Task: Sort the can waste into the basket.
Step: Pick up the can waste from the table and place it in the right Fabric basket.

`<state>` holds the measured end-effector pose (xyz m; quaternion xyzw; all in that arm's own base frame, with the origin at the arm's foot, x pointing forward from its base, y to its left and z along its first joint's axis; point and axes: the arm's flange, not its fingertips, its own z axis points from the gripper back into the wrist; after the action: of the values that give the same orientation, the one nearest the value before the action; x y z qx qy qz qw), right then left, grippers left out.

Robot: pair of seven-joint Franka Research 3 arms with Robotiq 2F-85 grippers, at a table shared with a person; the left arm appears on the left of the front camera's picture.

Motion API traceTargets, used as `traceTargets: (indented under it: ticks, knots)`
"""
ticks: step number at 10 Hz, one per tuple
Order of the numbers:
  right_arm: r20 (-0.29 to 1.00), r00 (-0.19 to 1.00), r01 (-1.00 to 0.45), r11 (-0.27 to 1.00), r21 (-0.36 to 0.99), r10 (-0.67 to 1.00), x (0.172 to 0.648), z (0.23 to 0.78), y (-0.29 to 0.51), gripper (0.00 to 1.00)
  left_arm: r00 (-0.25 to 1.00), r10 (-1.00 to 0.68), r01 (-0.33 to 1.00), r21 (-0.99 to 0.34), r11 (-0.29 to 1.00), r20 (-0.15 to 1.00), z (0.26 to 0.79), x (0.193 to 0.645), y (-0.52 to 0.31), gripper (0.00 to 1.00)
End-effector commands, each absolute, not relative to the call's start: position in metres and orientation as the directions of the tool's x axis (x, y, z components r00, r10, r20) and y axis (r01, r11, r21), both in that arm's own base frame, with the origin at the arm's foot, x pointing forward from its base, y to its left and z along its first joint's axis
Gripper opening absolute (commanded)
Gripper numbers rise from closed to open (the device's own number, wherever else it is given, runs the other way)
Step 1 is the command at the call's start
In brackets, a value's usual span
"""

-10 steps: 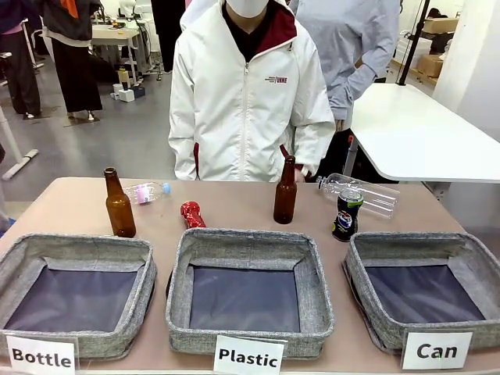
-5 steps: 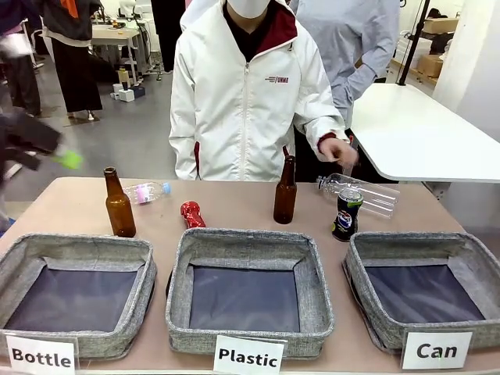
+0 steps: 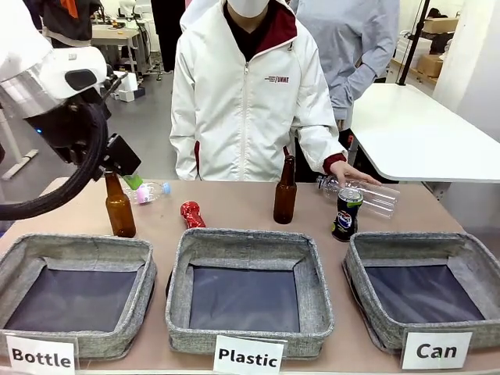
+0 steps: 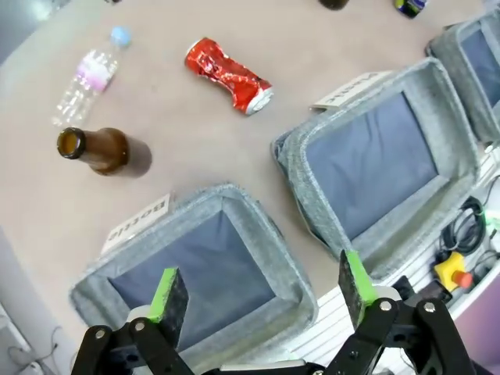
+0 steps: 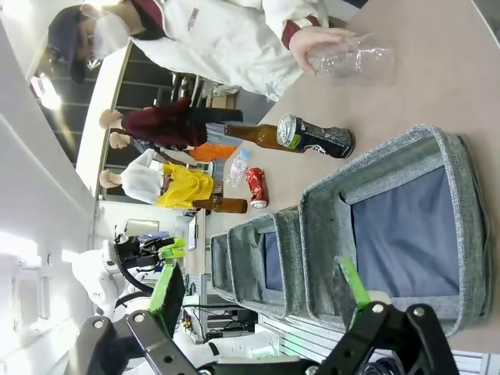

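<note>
Can basket (image 3: 406,244) showed you only its dark base. The red can (image 3: 191,214) lay on the desk (image 3: 234,197) behind the Plastic basket (image 3: 250,237); the dark can (image 3: 346,213) stood by the Can basket's far corner. Your left pincer (image 4: 259,267) and right pincer (image 5: 258,267) were spread. Front on, the left arm (image 3: 55,86) hid most of its pincer.

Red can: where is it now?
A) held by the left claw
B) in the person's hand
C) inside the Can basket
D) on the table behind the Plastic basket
D: the red can lies on the table just past the far rim of the Plastic basket, untouched.
</note>
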<state>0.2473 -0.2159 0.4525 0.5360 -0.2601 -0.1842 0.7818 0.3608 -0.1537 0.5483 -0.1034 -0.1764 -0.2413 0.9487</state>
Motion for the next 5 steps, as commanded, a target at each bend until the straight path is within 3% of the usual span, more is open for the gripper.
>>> traceTargets:
  ticks: [1, 2, 3, 5]
  knots:
    - [0.239, 0.788, -0.028, 0.355, 0.934, -0.567, 0.250, 0.454, -0.218, 1.00, 0.818, -0.393, 0.471, -0.097, 0.877, 0.419, 0.556, 0.344, -0.149, 1.00]
    - [0.239, 0.788, -0.028, 0.355, 0.934, -0.567, 0.250, 0.454, -0.218, 1.00, 0.821, -0.421, 0.494, -0.111, 0.862, 0.385, 0.548, 0.361, -0.154, 1.00]
    - [0.239, 0.788, -0.028, 0.355, 0.934, -0.567, 0.250, 0.454, -0.218, 1.00, 0.905, -0.333, 0.381, -0.152, 0.912, 0.265, 0.548, 0.365, -0.176, 1.00]
    - [0.239, 0.788, -0.028, 0.355, 0.934, -0.567, 0.250, 0.454, -0.218, 1.00, 0.939, -0.270, 0.295, -0.096, 0.951, 0.213, 0.552, 0.371, -0.229, 1.00]
